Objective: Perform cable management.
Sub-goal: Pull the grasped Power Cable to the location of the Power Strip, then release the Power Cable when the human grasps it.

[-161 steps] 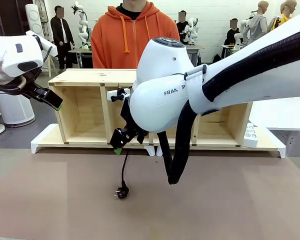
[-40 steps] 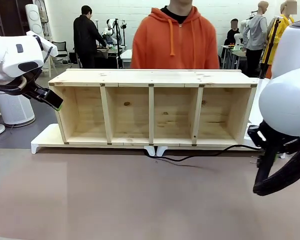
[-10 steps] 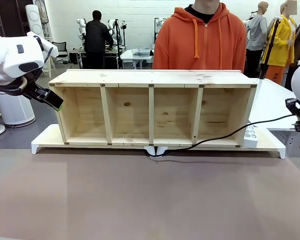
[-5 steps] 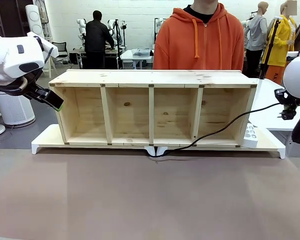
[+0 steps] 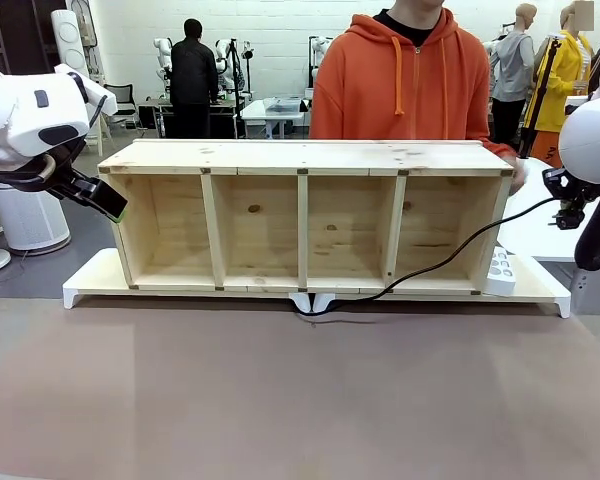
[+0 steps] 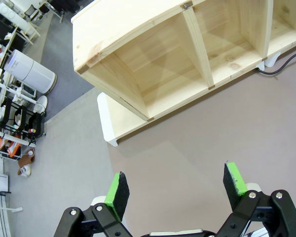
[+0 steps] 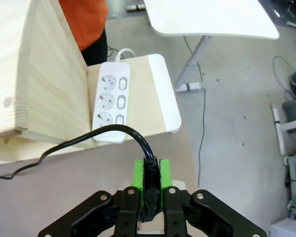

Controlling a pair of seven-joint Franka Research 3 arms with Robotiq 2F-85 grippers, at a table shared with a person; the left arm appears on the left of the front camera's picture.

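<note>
Right claw (image 7: 150, 174) risen slightly, clamped on cable (image 7: 113, 131) end; left claw (image 6: 176, 187) wide.

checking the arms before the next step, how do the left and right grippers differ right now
The left gripper has its jaws wide open with nothing between the green pads; the right gripper is shut on the cable. The left gripper hangs over bare table by the wooden shelf's left end; the right gripper is above the white power strip past the shelf's right end. Both are black with green pads.
</note>
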